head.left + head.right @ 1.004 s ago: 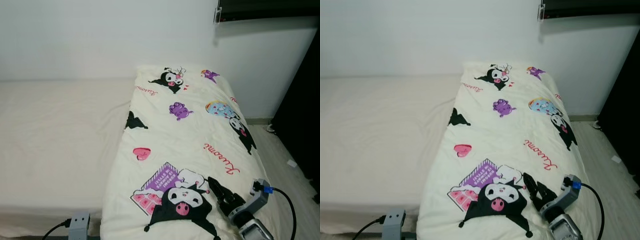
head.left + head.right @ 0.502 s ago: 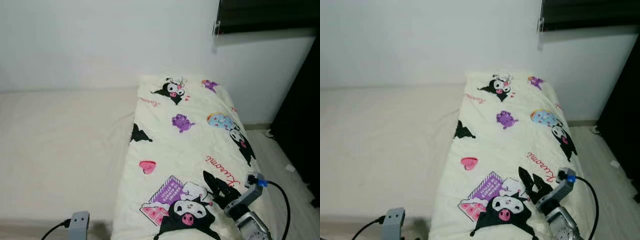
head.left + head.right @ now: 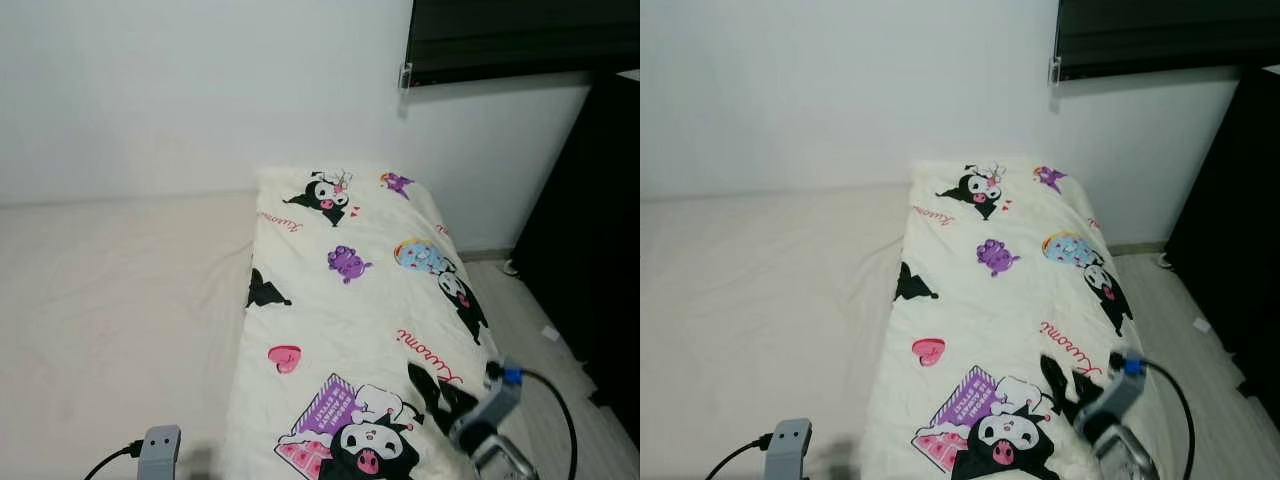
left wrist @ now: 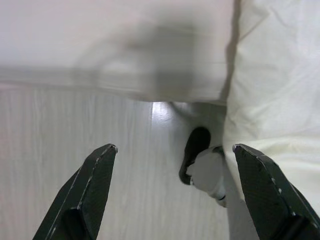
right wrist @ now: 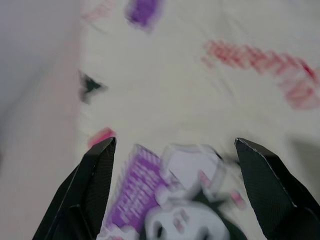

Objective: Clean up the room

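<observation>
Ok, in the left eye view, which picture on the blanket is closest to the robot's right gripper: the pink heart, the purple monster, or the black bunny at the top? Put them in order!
Nearest to farthest from the right gripper:
1. Pink heart, to the gripper's left on the blanket's near part.
2. Purple monster, farther up, mid-blanket.
3. Black bunny, at the blanket's far end by the wall.

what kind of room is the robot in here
Most likely a bedroom: a low mattress against a white wall, with a cream cartoon-print blanket spread along its right side, and a dark window blind above.
</observation>
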{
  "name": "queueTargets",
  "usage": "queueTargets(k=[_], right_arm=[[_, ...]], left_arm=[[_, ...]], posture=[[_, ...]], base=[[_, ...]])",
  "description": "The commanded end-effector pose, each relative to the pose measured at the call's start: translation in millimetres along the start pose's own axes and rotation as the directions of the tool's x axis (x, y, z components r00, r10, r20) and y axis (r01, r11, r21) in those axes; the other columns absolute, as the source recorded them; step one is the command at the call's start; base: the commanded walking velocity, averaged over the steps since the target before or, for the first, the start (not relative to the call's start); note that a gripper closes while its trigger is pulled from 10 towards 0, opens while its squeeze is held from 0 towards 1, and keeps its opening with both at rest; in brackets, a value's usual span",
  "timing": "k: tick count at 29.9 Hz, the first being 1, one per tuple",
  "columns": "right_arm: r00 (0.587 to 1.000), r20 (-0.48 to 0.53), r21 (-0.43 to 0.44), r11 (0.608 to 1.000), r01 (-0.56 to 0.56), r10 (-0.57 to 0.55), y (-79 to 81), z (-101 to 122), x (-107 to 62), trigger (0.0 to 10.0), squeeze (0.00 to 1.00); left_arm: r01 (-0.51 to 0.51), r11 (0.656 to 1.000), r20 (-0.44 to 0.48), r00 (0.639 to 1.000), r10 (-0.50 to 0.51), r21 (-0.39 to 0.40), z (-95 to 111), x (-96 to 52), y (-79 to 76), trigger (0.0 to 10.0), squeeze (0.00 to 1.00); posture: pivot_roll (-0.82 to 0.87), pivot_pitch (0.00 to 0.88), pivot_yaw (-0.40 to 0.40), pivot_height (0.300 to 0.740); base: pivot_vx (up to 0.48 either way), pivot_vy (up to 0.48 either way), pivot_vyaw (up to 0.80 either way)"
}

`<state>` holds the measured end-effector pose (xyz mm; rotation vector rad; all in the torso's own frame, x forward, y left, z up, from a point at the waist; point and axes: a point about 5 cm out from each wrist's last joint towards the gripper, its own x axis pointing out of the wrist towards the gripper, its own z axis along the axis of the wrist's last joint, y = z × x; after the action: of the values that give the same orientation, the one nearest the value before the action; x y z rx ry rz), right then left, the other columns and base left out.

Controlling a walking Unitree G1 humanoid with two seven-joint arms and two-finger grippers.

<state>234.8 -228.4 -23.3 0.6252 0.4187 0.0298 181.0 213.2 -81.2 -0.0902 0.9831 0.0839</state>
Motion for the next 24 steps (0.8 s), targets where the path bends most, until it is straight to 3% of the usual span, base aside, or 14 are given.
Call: queueTargets(k=[1, 4, 10, 18, 24], right_arm=[[0.998, -0.02, -0.021, 0.998, 0.054, -0.055, -5.9, -6.0, -3.3, 10.0, 0.0], [0.98, -0.052, -0.046, 0.981, 0.189, -0.192, -20.9, -13.7, -11.4, 10.0, 0.0], [0.935, -0.152, -0.117, 0.945, 0.304, -0.32, -38.1, -41.2, -31.8, 10.0, 0.0], [0.888, -0.221, -0.142, 0.914, 0.379, -0.403, -46.5, -61.5, -46.7, 10.0, 0.0], [0.882, -0.227, -0.139, 0.91, 0.39, -0.413, -47.7, -64.0, -49.1, 10.0, 0.0]], left_arm=[[-0.012, 1.0, -0.04, 0.999, 0.012, -0.003, -9.2, -1.2, 1.9, 10.0, 0.0], [-0.024, 1.0, -0.065, 0.998, 0.025, 0.003, -12.8, -1.5, 2.4, 10.0, 0.0], [-0.019, 0.999, -0.061, 0.998, 0.021, 0.033, -14.1, -1.9, 2.4, 10.0, 0.0], [-0.013, 0.998, -0.059, 0.998, 0.016, 0.056, -13.4, -1.5, 0.6, 10.0, 0.0], [-0.012, 0.998, -0.059, 0.998, 0.015, 0.057, -13.2, -1.4, 0.2, 10.0, 0.0]], posture=[[-0.02, 0.053, 0.049, 0.74], [-0.02, 0.053, 0.049, 0.74], [-0.02, 0.053, 0.049, 0.74], [-0.02, 0.045, 0.044, 0.74], [-0.02, 0.045, 0.044, 0.74]], base=[[0.0, 0.0, 0.0], [-0.367, 0.0, 0.0], [-0.16, 0.0, 0.11], [0.0, 0.0, 0.68], [0.0, 0.0, 0.68]])
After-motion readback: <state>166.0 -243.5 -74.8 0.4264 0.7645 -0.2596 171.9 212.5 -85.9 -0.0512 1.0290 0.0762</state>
